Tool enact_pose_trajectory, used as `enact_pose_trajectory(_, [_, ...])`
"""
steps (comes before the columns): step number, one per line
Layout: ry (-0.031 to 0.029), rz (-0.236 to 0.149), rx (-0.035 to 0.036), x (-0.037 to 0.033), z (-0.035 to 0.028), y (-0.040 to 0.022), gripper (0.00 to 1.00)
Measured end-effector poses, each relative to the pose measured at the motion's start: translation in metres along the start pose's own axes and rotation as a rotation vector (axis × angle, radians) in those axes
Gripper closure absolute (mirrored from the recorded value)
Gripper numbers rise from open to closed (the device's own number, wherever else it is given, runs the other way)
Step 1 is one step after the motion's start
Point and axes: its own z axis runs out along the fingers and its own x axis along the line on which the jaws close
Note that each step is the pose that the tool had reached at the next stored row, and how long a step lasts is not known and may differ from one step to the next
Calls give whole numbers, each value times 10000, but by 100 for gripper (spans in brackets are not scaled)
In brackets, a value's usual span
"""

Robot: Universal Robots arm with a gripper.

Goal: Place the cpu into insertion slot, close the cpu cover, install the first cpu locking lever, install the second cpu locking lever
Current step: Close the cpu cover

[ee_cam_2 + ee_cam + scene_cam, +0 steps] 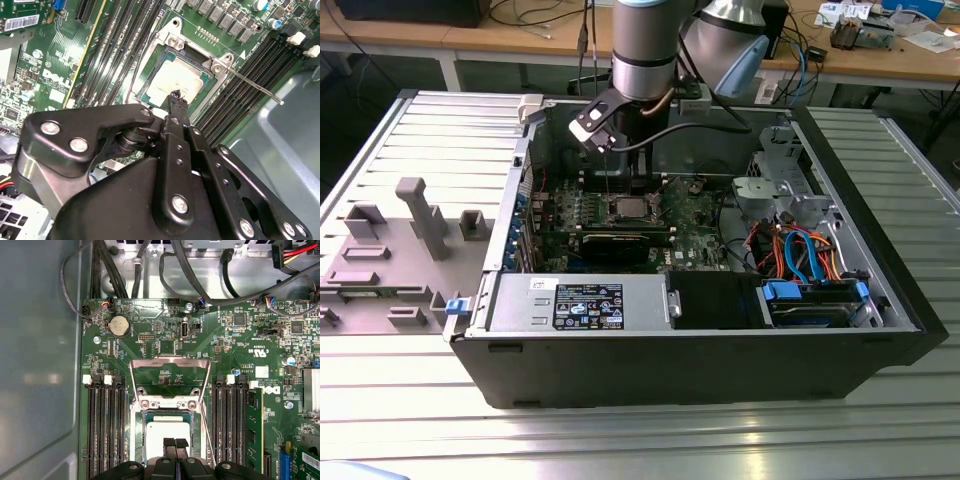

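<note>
In the first wrist view, the small square cpu with a silver-grey metal top [160,432] lies in the silvery-rimmed square insertion slot [136,435] of the green circuit board [165,335]. You should expect it to be light, stiff and fragile underneath, so hold it by opposite edges. The thin silvery cpu cover [169,361] stands open. The black gripper [175,441] is just above the chip, fingers pressed together and empty.
</note>
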Motion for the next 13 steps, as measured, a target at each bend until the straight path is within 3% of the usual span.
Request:
enact_pose_trajectory(5, [-1, 0, 0, 0, -43, 1, 89])
enact_pose_trajectory(13, [-2, 0, 0, 0, -50, 1, 89])
